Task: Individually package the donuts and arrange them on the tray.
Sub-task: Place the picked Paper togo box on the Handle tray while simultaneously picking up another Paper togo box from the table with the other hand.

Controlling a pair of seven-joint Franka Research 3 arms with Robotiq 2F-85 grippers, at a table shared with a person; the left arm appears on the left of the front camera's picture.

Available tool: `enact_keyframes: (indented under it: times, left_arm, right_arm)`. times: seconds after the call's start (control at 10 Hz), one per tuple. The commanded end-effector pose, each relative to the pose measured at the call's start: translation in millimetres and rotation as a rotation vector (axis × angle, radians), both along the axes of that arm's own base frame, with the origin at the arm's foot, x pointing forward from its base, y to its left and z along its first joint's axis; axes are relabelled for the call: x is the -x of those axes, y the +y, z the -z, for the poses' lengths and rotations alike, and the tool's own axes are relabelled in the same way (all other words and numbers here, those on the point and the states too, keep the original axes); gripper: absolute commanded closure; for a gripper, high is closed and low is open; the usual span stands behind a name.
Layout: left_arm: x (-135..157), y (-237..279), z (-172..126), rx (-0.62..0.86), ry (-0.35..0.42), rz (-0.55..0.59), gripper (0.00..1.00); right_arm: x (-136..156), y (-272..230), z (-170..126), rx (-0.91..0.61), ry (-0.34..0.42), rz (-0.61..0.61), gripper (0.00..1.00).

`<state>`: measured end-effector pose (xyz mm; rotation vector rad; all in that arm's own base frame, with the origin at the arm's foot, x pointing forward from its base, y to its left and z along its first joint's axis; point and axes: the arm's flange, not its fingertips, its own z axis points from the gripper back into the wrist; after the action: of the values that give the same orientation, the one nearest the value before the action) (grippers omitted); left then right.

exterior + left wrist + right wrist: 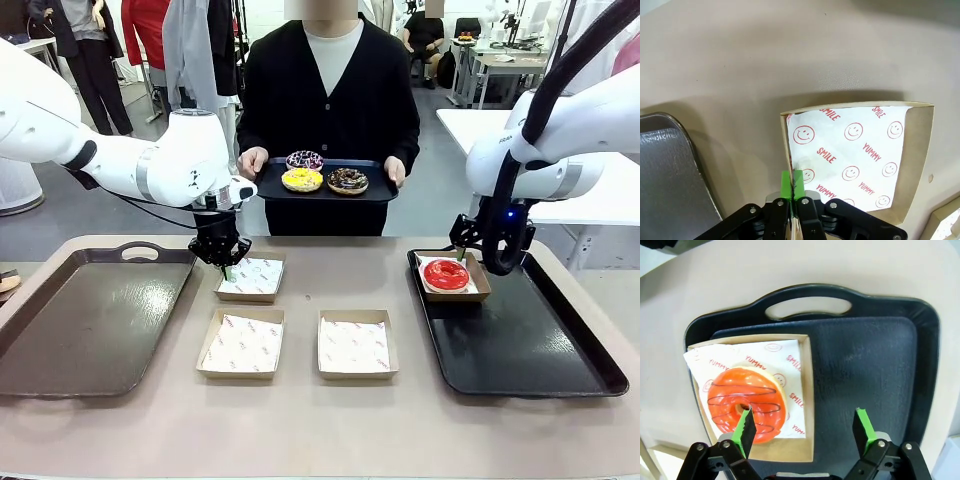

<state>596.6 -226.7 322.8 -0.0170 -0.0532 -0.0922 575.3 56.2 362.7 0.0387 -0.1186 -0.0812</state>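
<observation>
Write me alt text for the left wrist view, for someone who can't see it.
The left pincer is shut on the edge of a cardboard box lined with smiley-print paper. The corner of a grey tray lies beside it on the beige table.

A tan table (300, 420) with rounded corners is carrying two trays and four boxes. The left tray (90, 320), dark brownish with a handle at its far edge, is lying at the left side. The right tray (520, 340), black, is lying at the right side, well apart from it. Between them, three shallow square cardboard boxes lined with white, red-printed paper are sitting directly on the tabletop. The far box (252, 277) is lying just beside the left tray's far right corner. The near-left box (242, 343) is sitting in front of it, and the near-right box (356, 345) is resting beside that, slightly apart.
</observation>
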Motion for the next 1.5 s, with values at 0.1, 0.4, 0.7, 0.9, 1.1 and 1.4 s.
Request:
enact_keyframes:
  times: [0.1,0.4,0.7,0.9,1.1,1.4]
  left_arm:
    - [0,0,0,0.001,0.000,0.003,1.00]
    - [17,5,-26,0.010,-0.002,0.007,0.99]
    - [34,5,-83,0.017,-0.044,0.031,0.99]
    - [39,1,-109,-0.017,-0.054,0.028,0.99]
    - [43,-9,-139,-0.043,-0.085,0.012,0.99]
    - [40,-21,-171,-0.061,-0.096,-0.016,0.99]
  right_arm:
    - [0,2,2,-0.026,0.005,-0.007,0.00]
    - [34,-48,-37,-0.246,0.002,-0.026,0.00]
    - [69,-143,-80,-0.600,-0.020,-0.012,0.00]
    - [91,-195,-87,-0.837,-0.018,-0.072,0.00]
    - [114,-235,-80,-0.984,-0.054,-0.071,0.00]
    - [147,-268,-45,-1.116,-0.076,-0.068,0.00]
